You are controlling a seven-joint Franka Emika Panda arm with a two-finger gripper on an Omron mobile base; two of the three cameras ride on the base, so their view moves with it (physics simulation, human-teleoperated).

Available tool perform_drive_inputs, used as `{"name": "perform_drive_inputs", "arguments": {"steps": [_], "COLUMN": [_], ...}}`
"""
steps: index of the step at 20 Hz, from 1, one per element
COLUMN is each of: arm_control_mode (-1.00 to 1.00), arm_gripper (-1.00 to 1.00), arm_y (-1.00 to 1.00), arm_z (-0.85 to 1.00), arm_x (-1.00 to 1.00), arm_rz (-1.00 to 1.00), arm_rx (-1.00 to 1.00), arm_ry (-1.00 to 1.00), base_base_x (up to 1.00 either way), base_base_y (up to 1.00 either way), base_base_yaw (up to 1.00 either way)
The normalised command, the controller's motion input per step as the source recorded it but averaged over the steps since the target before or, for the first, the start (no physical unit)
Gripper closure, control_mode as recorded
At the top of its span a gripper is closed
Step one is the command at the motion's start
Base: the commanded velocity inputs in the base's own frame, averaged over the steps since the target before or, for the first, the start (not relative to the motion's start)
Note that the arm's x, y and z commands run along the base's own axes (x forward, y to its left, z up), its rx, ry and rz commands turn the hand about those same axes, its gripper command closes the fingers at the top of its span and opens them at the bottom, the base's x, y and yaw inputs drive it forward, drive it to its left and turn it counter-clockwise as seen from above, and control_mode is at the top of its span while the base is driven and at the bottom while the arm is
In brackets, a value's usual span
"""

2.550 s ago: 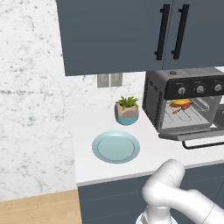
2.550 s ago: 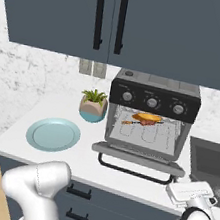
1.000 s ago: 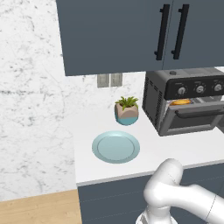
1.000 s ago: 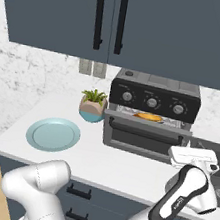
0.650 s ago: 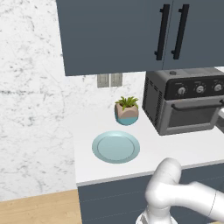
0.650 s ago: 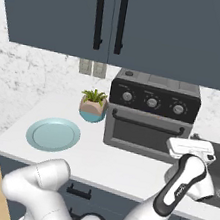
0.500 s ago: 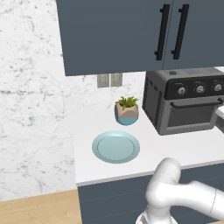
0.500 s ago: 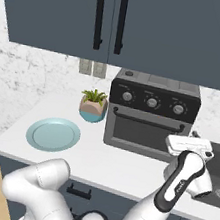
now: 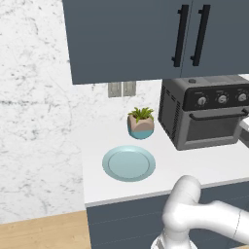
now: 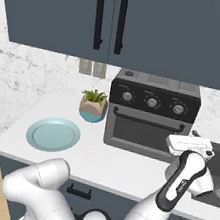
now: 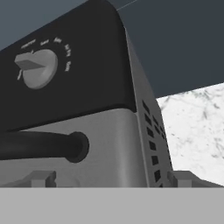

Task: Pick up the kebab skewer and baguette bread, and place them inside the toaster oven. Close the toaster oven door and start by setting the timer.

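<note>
Pincer (image 10: pixel 190 144) spread wide at toaster oven (image 10: pixel 151 120) right front corner, toaster oven door (image 10: pixel 146 131) shut

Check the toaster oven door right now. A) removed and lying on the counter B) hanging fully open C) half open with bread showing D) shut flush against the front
D: the toaster oven door stands upright and flush on the toaster oven, its bar handle just under the three knobs, with no gap or rack showing in either base view.
</note>
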Motion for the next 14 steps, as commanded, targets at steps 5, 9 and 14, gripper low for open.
{"name": "perform_drive_inputs", "arguments": {"steps": [5,9,14], "arm_control_mode": [-1.0,-1.0,-1.0], "arm_gripper": [-1.0,-1.0,-1.0], "arm_y": [0.0,-0.03,-0.02], "arm_z": [0.03,0.13,0.13], "arm_x": [-0.14,-0.39,-0.49], "arm_rz": [-0.01,-0.07,-0.07], "arm_rx": [0.0,0.0,0.0], "arm_ry": [0.0,0.0,0.0], "base_base_x": [0.0,0.0,0.0], "base_base_y": [0.0,0.0,0.0], "base_base_yaw": [0.0,0.0,0.0]}}
